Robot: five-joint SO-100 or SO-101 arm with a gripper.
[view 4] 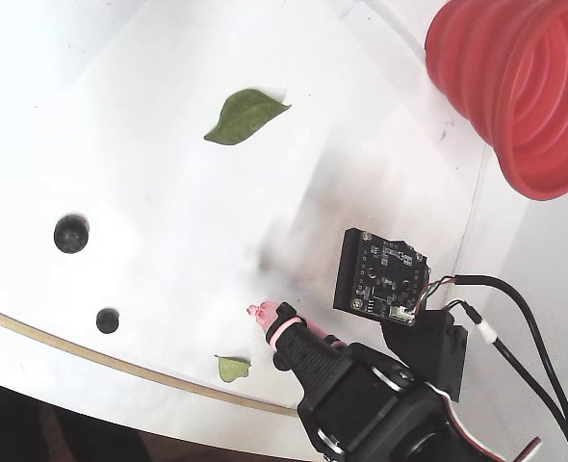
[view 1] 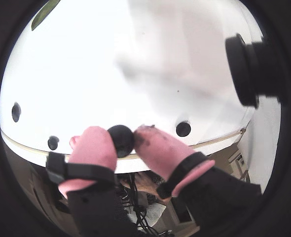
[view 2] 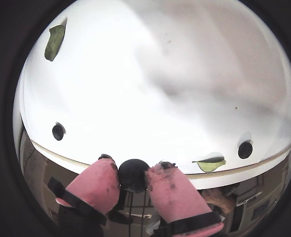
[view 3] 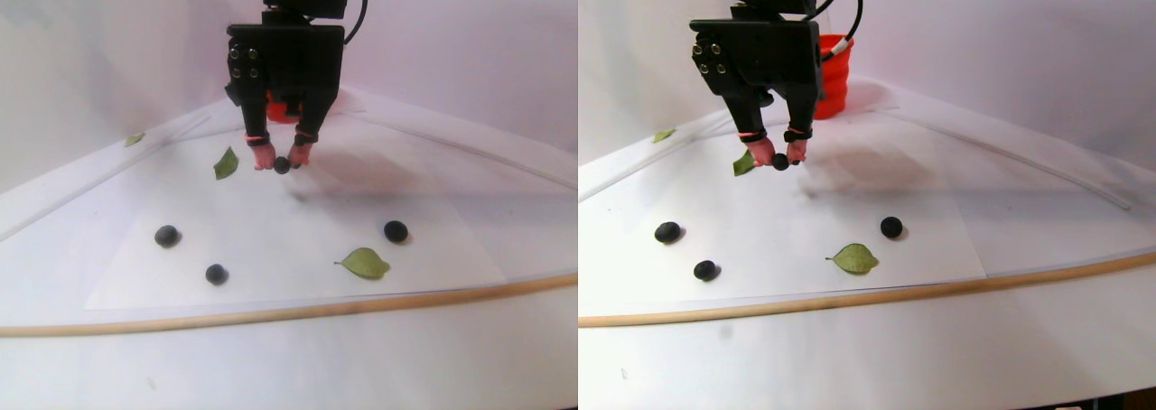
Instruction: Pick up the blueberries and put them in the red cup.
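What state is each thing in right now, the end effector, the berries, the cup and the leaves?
end effector: shut on one blueberry, raised above the table
held blueberry: pinched between the pink fingertips, off the surface
loose blueberries: three lying on the white sheet, apart from each other
red cup: standing at the back, mouth open; inside partly visible
green leaves: lying flat on the table, untouched

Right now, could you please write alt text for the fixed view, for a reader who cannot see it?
A black robot arm's pink-tipped gripper hangs over a white table. Two blueberries lie at left, a green leaf above, the red cup at top right.
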